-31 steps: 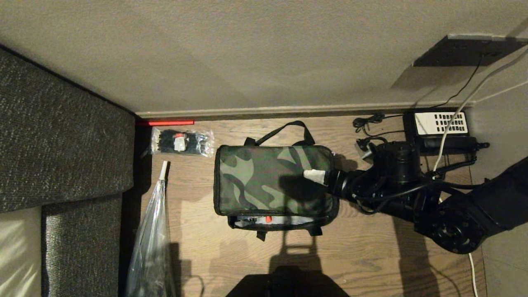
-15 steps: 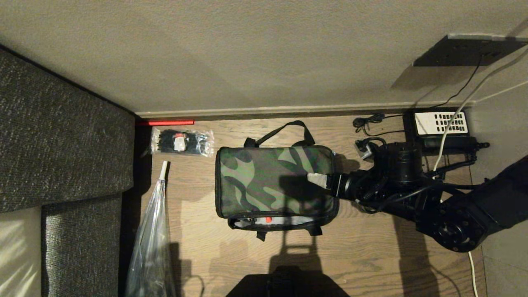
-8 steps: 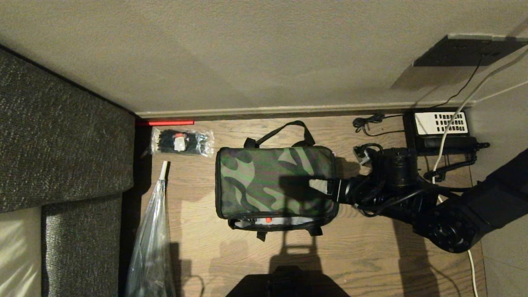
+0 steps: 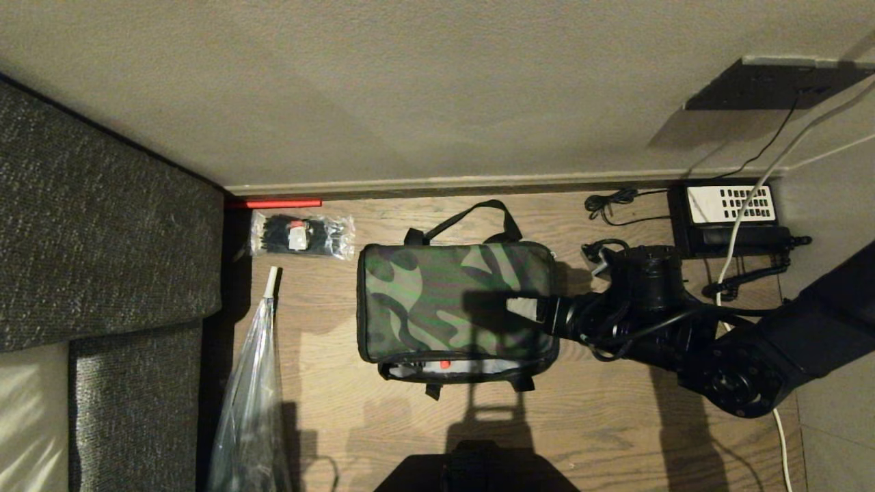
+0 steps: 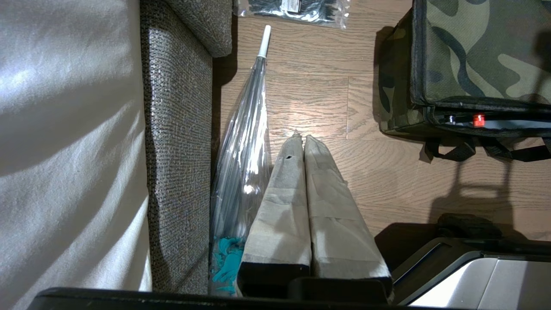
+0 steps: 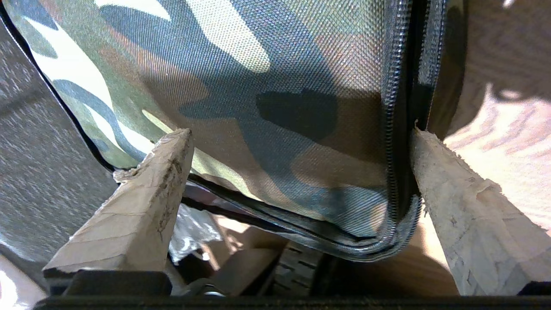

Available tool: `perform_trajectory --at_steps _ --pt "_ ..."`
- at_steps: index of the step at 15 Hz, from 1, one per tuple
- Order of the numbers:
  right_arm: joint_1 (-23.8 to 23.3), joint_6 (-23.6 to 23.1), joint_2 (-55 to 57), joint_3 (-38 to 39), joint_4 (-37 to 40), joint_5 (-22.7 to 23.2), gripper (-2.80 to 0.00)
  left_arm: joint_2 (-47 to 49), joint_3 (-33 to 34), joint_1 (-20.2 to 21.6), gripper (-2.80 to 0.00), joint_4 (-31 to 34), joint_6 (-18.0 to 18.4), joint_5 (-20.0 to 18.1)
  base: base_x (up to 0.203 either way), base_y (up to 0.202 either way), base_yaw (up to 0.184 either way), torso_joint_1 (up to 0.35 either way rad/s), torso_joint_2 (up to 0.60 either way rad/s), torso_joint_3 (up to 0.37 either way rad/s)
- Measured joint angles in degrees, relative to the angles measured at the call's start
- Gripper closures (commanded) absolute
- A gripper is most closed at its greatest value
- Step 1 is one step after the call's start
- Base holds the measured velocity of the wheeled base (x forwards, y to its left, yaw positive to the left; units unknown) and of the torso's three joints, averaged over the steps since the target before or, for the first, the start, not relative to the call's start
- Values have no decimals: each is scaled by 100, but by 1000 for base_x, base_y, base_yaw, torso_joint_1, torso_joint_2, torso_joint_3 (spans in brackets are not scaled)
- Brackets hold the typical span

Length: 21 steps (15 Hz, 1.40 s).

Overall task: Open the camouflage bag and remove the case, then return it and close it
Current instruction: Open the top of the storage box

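- The camouflage bag (image 4: pixel 454 301) lies flat on the wooden floor (image 4: pixel 601 424), near the wall, with its patterned top facing up and its strap handle (image 4: pixel 472 215) looped toward the baseboard.
- Along the bag's near long side the flap stands slightly ajar; a pale strip and a small red-orange mark (image 4: pixel 444 363) show in the gap.
- The case cannot be made out as a separate thing; only that strip in the gap shows.
- The right gripper (image 4: pixel 523 306) reaches in from the right over the bag's right end, low above the top panel.
- In the right wrist view its two taped fingers (image 6: pixel 142 202) stand wide apart and released, one over the camouflage top, the other by the zipper (image 6: pixel 398 129) at the bag's edge; nothing is grasped between them.
- The left gripper (image 5: pixel 300 138) hangs off to the left above the floor, its fingers pressed together and clenched on nothing, beside a clear folded umbrella (image 5: pixel 247 142).
- A packet of black ties (image 4: pixel 301 236) lies left of the bag near the grey sofa (image 4: pixel 102 225).
- A black telephone (image 4: pixel 728 208) sits by the wall to the right.
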Motion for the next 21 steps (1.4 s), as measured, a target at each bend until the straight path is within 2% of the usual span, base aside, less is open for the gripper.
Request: perform_trajectory --at_steps 3,8,13,16,21 --pt "116 290 41 -78 98 -22 -280 0 0 0 0 0 2 2 0 0 0 0 0 0" --pt "197 391 96 -125 200 -63 -280 0 0 0 0 -2 0 0 0 0 0 0 0 0" --pt "223 918 -45 -387 258 -52 -280 0 0 0 0 0 0 1 0 0 0 0 0 0" --pt "221 1256 -256 -609 633 -22 -280 0 0 -2 0 0 0 1 0 0 0 0 0 0" --pt "210 1519 -496 -847 907 -10 -280 0 0 0 0 0 0 1 0 0 0 0 0 0"
